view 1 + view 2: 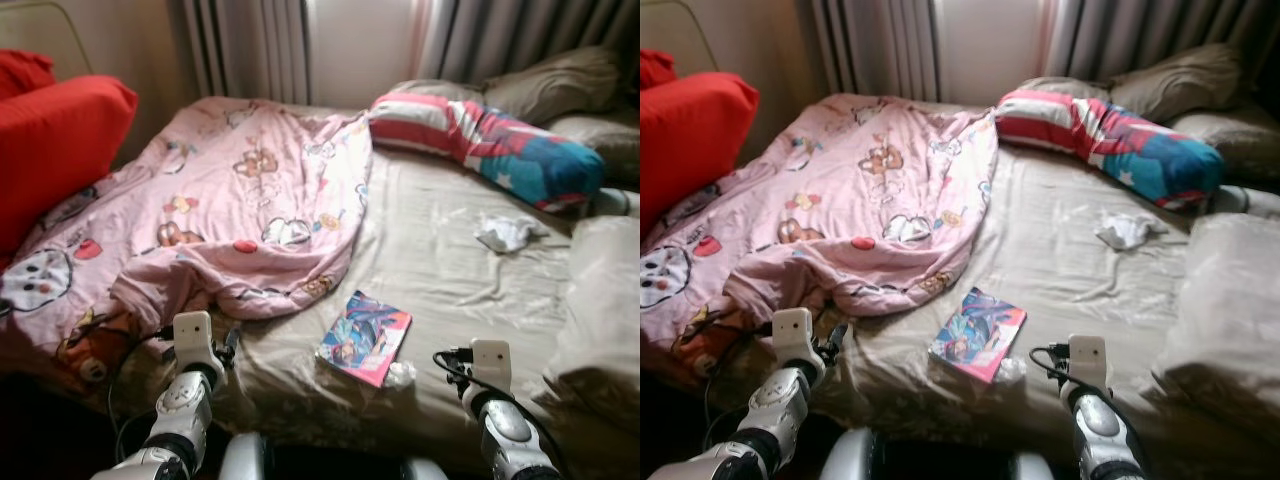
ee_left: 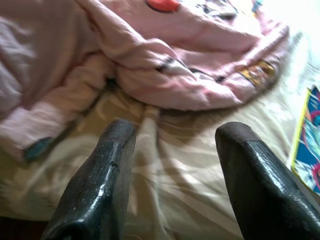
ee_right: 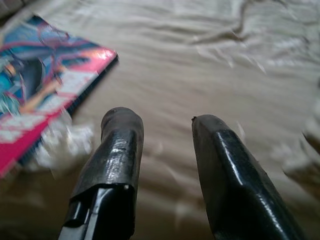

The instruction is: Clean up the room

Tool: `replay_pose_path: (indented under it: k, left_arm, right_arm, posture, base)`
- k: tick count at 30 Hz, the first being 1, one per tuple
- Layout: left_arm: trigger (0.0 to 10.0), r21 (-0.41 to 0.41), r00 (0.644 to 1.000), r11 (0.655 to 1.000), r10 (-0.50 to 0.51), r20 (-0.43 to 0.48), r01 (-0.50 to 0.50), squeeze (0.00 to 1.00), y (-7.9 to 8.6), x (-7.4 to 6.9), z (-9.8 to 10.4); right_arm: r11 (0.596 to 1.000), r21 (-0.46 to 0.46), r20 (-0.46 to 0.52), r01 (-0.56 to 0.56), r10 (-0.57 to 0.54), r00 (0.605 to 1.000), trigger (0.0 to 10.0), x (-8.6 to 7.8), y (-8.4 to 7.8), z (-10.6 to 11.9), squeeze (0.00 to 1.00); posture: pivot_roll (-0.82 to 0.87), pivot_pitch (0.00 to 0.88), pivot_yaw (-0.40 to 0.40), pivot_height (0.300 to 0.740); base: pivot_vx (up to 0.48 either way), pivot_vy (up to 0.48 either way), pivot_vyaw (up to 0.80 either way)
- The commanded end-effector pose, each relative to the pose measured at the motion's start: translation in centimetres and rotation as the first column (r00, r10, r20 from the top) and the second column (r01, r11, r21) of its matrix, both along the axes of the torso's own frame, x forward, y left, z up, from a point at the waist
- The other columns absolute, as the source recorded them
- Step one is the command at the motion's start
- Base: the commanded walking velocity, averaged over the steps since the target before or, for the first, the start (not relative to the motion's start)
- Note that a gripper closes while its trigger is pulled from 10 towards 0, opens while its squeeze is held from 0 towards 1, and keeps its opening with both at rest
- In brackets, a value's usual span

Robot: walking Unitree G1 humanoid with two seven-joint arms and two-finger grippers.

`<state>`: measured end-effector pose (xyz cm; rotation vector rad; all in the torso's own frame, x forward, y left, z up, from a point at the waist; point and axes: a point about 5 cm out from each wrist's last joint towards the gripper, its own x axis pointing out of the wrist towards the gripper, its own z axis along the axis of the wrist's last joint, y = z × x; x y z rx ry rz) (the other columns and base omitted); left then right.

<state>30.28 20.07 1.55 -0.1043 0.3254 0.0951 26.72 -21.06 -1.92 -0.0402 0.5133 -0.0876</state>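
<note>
A colourful book (image 1: 365,337) lies on the beige bed sheet (image 1: 450,270) near the bed's front edge, with a crumpled white wrapper (image 1: 399,374) at its near corner. A crumpled white tissue (image 1: 506,233) rests farther back on the right. A pink cartoon blanket (image 1: 220,210) is bunched over the bed's left half. My left gripper (image 2: 172,142) is open over the sheet just in front of the blanket's folded edge. My right gripper (image 3: 162,125) is open above bare sheet, to the right of the book (image 3: 45,85) and the wrapper (image 3: 62,145).
A striped red, white and blue bolster (image 1: 490,140) and beige pillows (image 1: 560,85) lie at the bed's head. A red cushion (image 1: 55,150) sits at the left. Another beige pillow (image 1: 605,300) fills the right side. Curtains (image 1: 250,45) hang behind.
</note>
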Motion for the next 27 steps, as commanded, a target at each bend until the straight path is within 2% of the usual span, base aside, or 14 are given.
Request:
replay_pose_path:
  k: [1,3,7,16,24,27]
  left_arm:
    - [10.0,0.001,1.0,1.0,0.006,-0.01,-0.006,0.0,0.27,-0.09,-0.09]
    - [10.0,0.003,1.0,1.0,0.002,-0.015,-0.002,0.0,0.3,-0.14,-0.15]
    - [10.0,0.004,1.0,1.0,-0.001,-0.02,0.001,0.0,0.29,-0.19,-0.23]
    - [10.0,0.013,1.0,1.0,-0.014,0.012,0.014,0.0,-0.02,0.1,0.18]
    - [10.0,0.019,0.999,1.0,-0.024,0.034,0.024,0.0,-0.22,0.34,0.52]
    - [10.0,0.02,0.999,1.0,-0.025,0.043,0.025,0.0,-0.31,0.44,0.65]
  right_arm:
    - [1.0,-0.007,-0.021,-0.008,0.007,1.0,10.0,-0.21,-0.25,-0.19,0.0]
    - [0.998,0.003,-0.022,-0.056,0.056,0.998,10.0,-0.3,0.11,-0.29,0.0]
    - [0.999,0.029,-0.026,-0.036,0.037,0.999,10.0,-0.48,0.05,-0.44,0.0]
    - [0.996,0.043,-0.016,-0.083,0.083,0.996,10.0,-0.38,0.39,-0.35,0.0]
    - [0.994,0.05,-0.016,-0.096,0.097,0.995,10.0,-0.49,0.58,-0.44,0.0]
    - [0.995,0.072,-0.007,-0.073,0.074,0.997,10.0,-0.47,0.63,-0.44,0.0]
  posture:
    - [-0.09,0.0,0.004,0.592]
    - [-0.09,0.0,0.006,0.592]
    - [-0.09,0.0,0.007,0.592]
    - [-0.09,0.0,0.008,0.592]
    - [-0.1,0.0,0.011,0.592]
    - [-0.1,0.0,0.012,0.592]
  base:
    - [0.0,0.0,0.0]
    - [0.0,0.0,0.8]
    - [0.0,0.0,0.8]
    - [0.281,0.0,0.0]
    - [0.286,0.0,0.64]
    - [0.285,0.0,0.0]
